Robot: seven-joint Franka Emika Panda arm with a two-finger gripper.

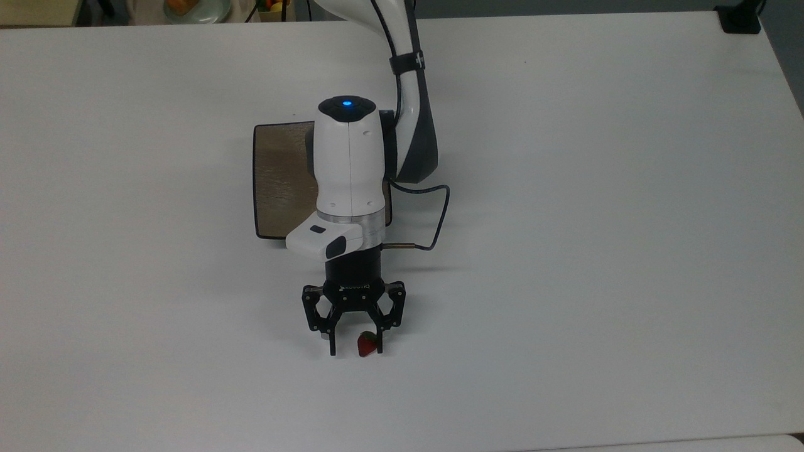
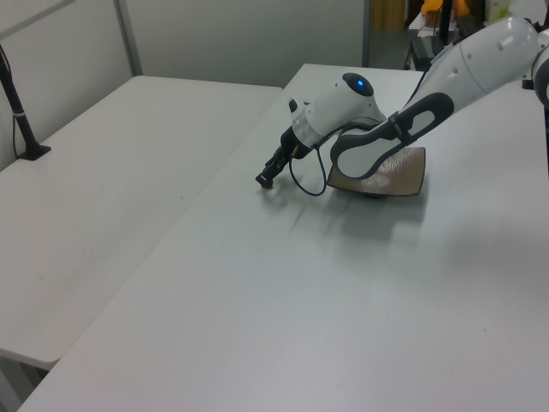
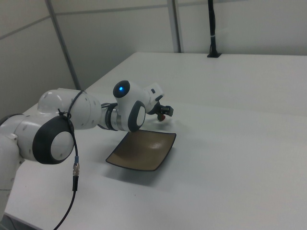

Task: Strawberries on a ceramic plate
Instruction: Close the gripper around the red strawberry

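- The gripper [image 1: 356, 351] was lowered to the counter [image 1: 597, 251], fingers spread around the strawberry [image 1: 366, 344].
- Strawberry was sat near the ceramic plate [image 1: 279, 179], nothing clamped.

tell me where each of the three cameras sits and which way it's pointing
Top view: high above the white table, looking down; arm reaches from the top edge over the ceramic plate, claw open around the strawberry.
Left view: raised, off a table corner, looking along it; white arm enters from the left view's upper right, claw at the table.
Right view: low, close behind the arm, looking across the table toward the wall; big arm joints fill the right view's left.
Shared: the plate and the claw appear in all three.
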